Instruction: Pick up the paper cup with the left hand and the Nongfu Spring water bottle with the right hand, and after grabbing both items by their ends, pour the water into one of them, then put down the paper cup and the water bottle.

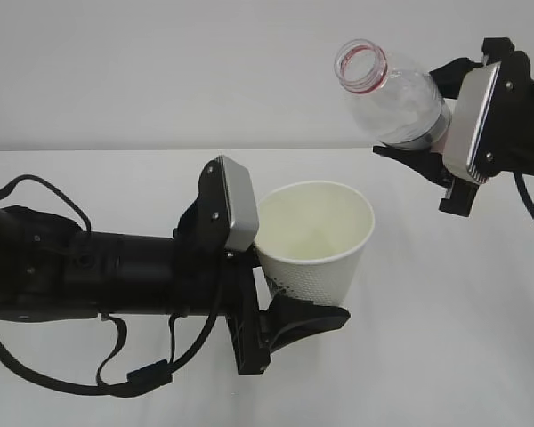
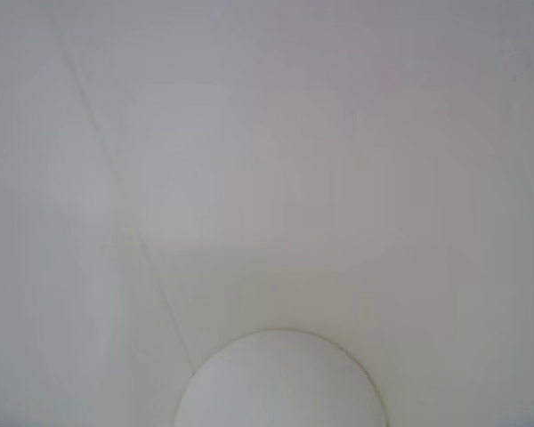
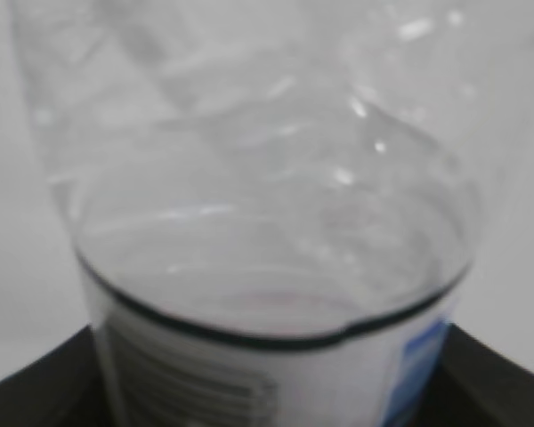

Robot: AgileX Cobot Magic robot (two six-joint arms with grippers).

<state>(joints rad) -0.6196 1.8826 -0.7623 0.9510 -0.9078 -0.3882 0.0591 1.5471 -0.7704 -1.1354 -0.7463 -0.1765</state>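
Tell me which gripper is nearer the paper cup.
Left. The left gripper grips the paper cup around its lower wall. The right gripper holds the water bottle above and to the cup's right, clear of it.

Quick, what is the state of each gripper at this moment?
Left gripper: closed on the paper cup, held off the table.
Right gripper: closed on the water bottle, tilted with its open mouth up-left.

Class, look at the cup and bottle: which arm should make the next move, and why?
Probably right. Its gripper holds the open Nongfu Spring water bottle tilted, mouth above and right of the paper cup in the left gripper.
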